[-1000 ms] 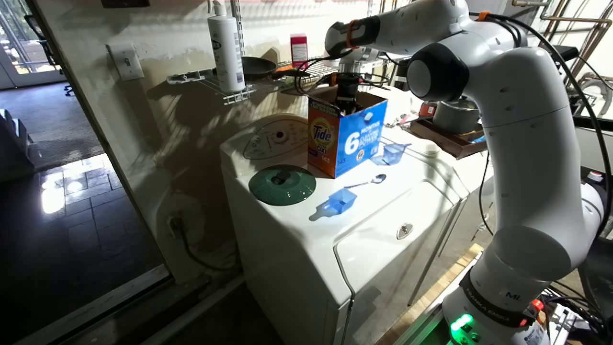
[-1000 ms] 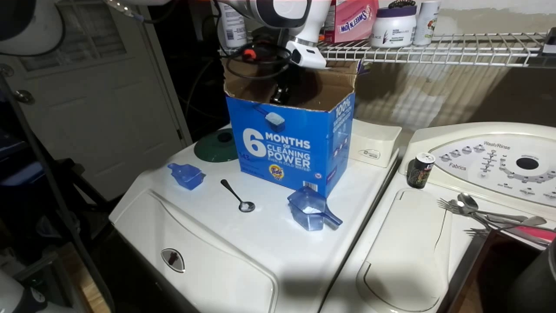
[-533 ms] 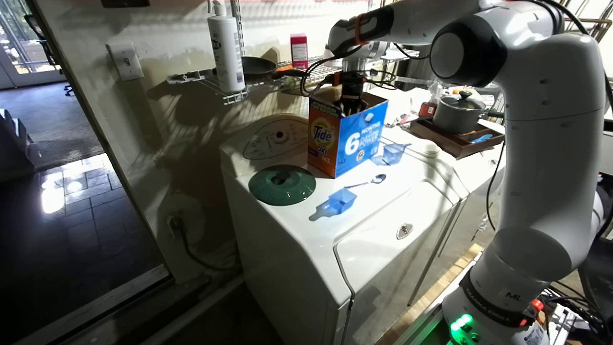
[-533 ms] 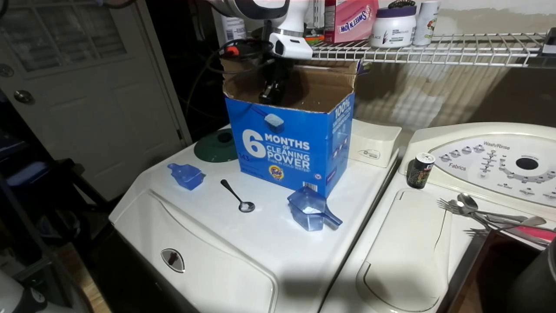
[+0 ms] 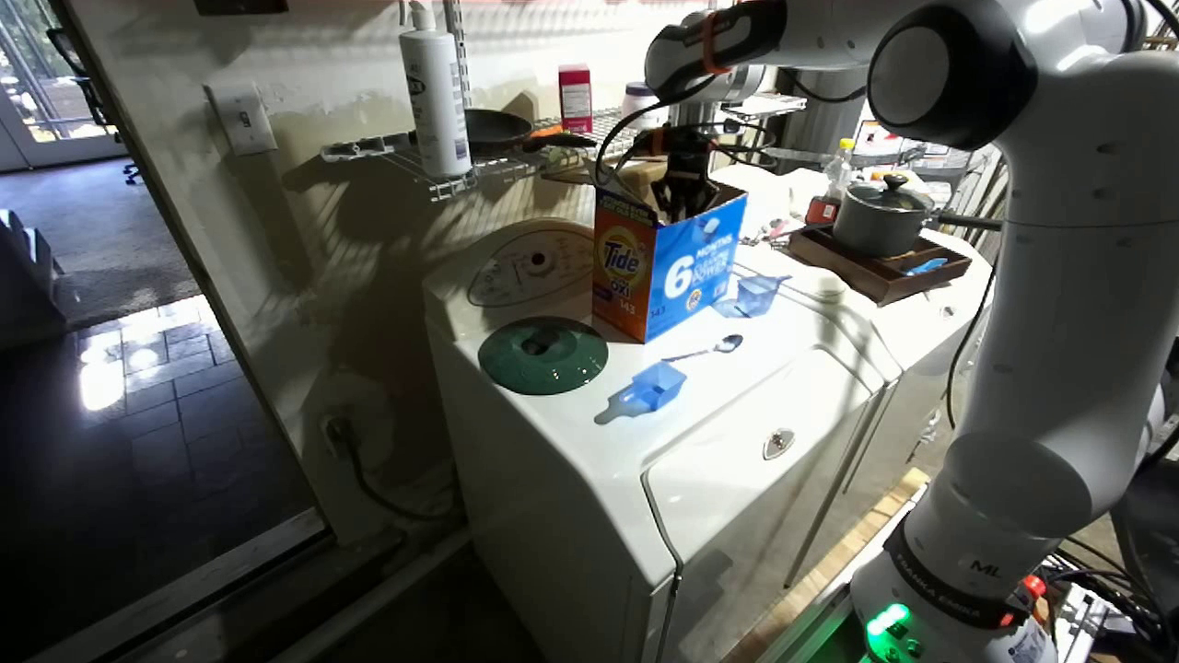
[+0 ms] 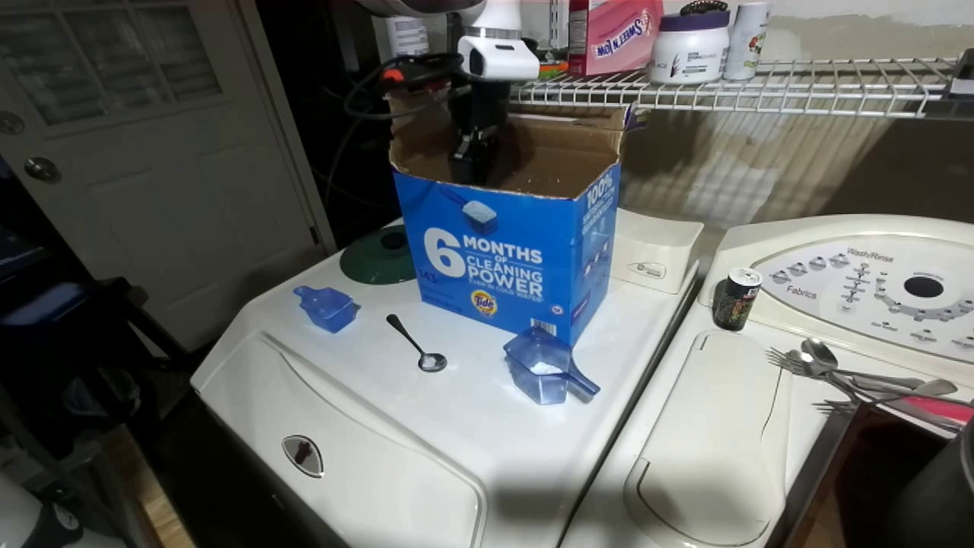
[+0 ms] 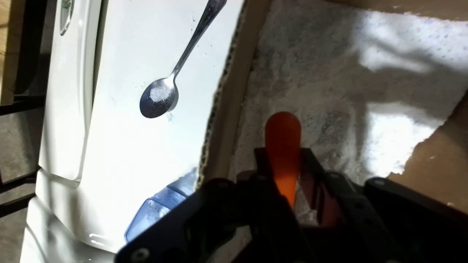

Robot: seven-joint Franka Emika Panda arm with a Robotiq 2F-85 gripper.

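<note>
Clamped on an orange handle (image 7: 283, 133), the pincer (image 7: 282, 156) dips inside the open Tide box (image 6: 502, 251) — pale powder (image 7: 391, 146) beneath — while a spoon (image 7: 153, 106) lies outside on the white machine (image 6: 487, 438)

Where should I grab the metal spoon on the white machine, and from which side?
Probably take the spoon by its handle, from above on the side away from the tall box, closing across its slim width: it lies face up. Leave the bowl, which holds white powder. The gripper clasps an orange piece, so free it first.
</note>
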